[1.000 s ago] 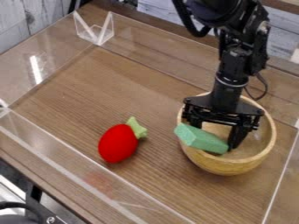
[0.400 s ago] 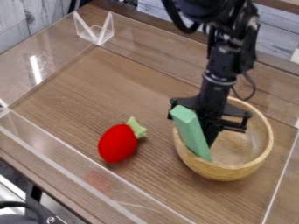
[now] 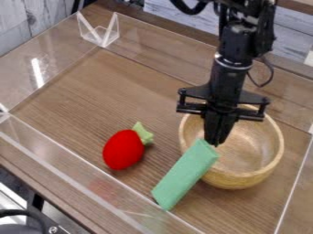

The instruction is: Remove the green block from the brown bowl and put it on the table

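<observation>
A dark wood table (image 3: 86,101) with clear walls (image 3: 55,50); the gripper (image 3: 217,139) touches a flat pale-green block (image 3: 186,176), slanting at lower centre.

The arm (image 3: 241,32) runs out of my view at the top edge, so I can't see its upper part. The block (image 3: 184,178) covers the near-left rim of the bowl (image 3: 266,157), and the gripper (image 3: 217,139) hides part of the bowl's inside. The fingertips are in view at the upper end of the block. The table (image 3: 134,87) is cut off at the right and near edges.
</observation>
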You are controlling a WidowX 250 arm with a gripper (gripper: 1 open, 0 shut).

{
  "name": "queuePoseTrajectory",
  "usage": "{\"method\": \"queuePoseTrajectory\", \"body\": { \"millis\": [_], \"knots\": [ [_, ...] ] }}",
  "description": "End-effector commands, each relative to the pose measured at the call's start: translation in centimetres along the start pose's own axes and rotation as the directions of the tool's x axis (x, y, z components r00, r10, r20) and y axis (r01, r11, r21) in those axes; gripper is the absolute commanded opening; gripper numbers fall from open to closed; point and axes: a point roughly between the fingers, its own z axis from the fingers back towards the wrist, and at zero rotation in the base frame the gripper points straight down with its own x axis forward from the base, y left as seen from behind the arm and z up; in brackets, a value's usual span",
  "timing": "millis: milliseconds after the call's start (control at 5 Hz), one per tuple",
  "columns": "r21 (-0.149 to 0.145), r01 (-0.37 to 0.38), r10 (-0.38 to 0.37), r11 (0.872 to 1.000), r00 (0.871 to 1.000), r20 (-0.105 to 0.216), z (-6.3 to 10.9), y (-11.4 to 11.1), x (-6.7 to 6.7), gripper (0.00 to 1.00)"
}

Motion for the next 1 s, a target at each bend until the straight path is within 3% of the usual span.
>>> {"method": "queuePoseTrajectory", "body": {
  "millis": [0, 400, 800],
  "knots": [
    [-0.061, -0.047, 0.050, 0.997, 0.997, 0.059, 1.9, -0.3, -0.7, 0.00],
    [-0.078, 0.052, -0.045, 0.996, 0.994, 0.100, 2.0, -2.0, -2.4, 0.00],
    [-0.086, 0.176, -0.165, 0.981, 0.978, 0.125, 1.3, -4.3, -4.3, 0.00]
  ]
}}
